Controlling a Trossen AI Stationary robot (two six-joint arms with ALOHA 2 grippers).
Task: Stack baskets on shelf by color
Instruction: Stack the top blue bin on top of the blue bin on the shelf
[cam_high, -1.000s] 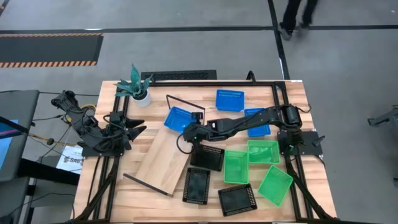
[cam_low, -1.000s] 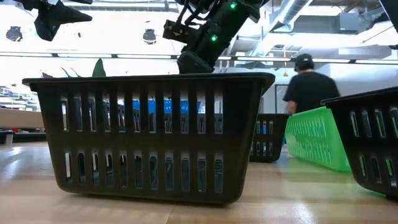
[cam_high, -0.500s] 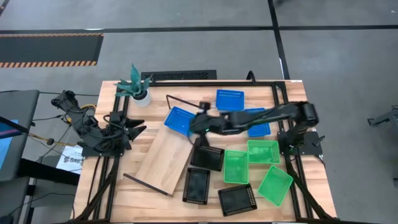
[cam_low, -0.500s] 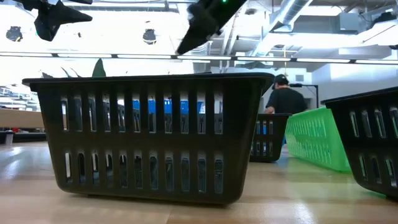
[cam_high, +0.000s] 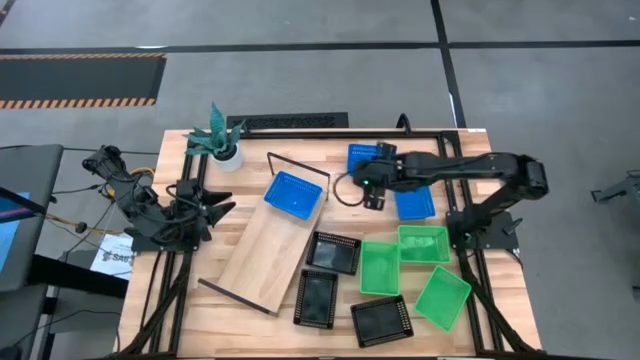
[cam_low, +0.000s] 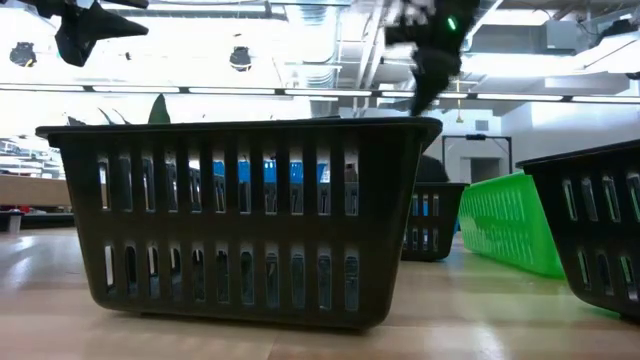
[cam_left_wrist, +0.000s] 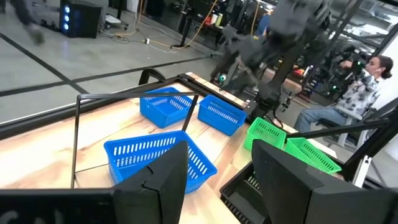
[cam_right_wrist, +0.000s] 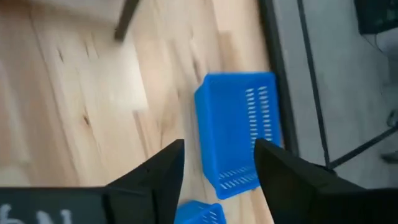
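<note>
One blue basket (cam_high: 293, 192) sits on the shelf (cam_high: 262, 257); eight baskets wait on the desk (cam_high: 470, 145) toward three o'clock. The right gripper (cam_high: 372, 189) hovers spread, empty; the left gripper (cam_high: 222, 201) is parked, also spread.

Grey floor (cam_high: 300, 75) with hazard-striped mat (cam_high: 80, 80); bright ceiling lights, perhaps ductwork, overhead.

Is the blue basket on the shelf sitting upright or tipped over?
Upright. The blue basket rests open side up on the shelf, its empty inside showing from above.
</note>
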